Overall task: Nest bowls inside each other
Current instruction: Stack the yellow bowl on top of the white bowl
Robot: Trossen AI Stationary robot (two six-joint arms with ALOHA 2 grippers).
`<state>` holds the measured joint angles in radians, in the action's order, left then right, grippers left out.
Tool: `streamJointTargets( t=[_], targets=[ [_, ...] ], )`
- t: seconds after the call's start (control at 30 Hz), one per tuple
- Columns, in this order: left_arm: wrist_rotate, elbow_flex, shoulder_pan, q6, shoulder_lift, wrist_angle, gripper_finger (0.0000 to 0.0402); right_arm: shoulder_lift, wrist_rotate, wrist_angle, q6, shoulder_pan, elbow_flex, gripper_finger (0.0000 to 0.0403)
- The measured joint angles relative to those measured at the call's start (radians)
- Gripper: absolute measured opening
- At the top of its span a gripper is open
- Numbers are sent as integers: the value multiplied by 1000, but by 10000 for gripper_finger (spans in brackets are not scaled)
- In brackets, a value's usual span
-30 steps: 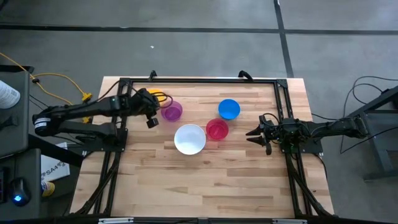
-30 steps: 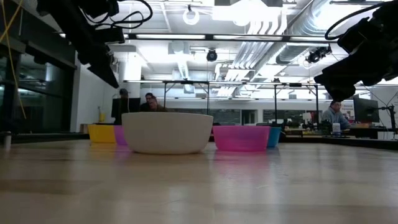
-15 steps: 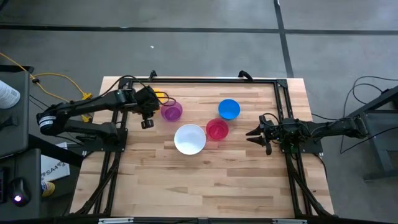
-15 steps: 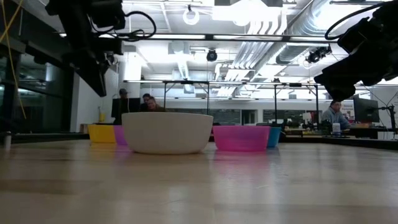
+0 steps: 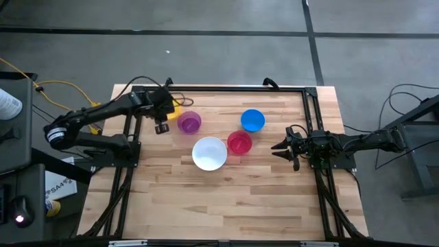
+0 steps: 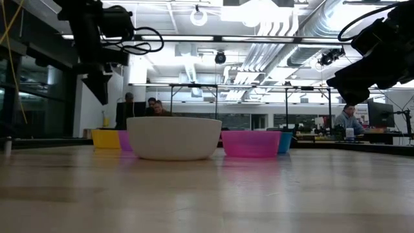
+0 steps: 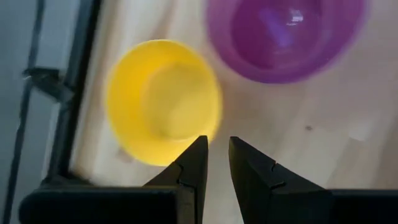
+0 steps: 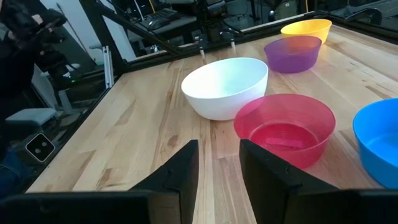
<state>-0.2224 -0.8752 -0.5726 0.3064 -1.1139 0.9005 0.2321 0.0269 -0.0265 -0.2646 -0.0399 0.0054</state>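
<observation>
Five bowls stand upright on their bases on the wooden table: yellow point(image 5: 175, 107) at the far left, purple point(image 5: 189, 122) beside it, white point(image 5: 209, 153) in the middle, pink point(image 5: 239, 143) and blue point(image 5: 252, 120). My left gripper point(image 7: 214, 149) hovers above the table just beside the yellow bowl point(image 7: 163, 99), pointing steeply down, its fingers a narrow gap apart with nothing between them. My right gripper point(image 5: 277, 146) waits at the right, open and empty, facing the pink bowl point(image 8: 285, 129).
A black metal frame point(image 5: 219, 88) runs along the table's far edge and down both sides, close behind the yellow bowl. A yellow cable point(image 5: 65, 92) lies off the table's left. The table's near half point(image 5: 226, 206) is bare wood. People sit in the room behind.
My left gripper has swung toward the table's far edge, from beside the purple bowl to beside the yellow bowl, and has tipped to point more steeply down. Its finger gap looks unchanged. No bowl has moved.
</observation>
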Motion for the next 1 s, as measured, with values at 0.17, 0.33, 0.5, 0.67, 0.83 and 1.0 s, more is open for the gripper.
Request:
streamJointTargets(
  t=[0.17,0.33,0.5,0.67,0.83,1.0],
  targets=[
    [-52,-99,-39,-53,-94,44,65,0,0,0,0,0,0,110],
    [-50,-172,-63,-129,-204,51,65,0,0,0,0,0,0,110],
    [-15,-185,-84,-86,-264,45,65,0,0,0,0,0,0,110],
    [8,-185,-89,85,-271,33,65,0,1,0,0,0,0,110],
    [35,-185,-120,156,-271,34,62,0,1,0,0,0,0,110],
    [23,-145,-168,245,-271,6,32,0,1,0,0,0,0,110]
  ],
)
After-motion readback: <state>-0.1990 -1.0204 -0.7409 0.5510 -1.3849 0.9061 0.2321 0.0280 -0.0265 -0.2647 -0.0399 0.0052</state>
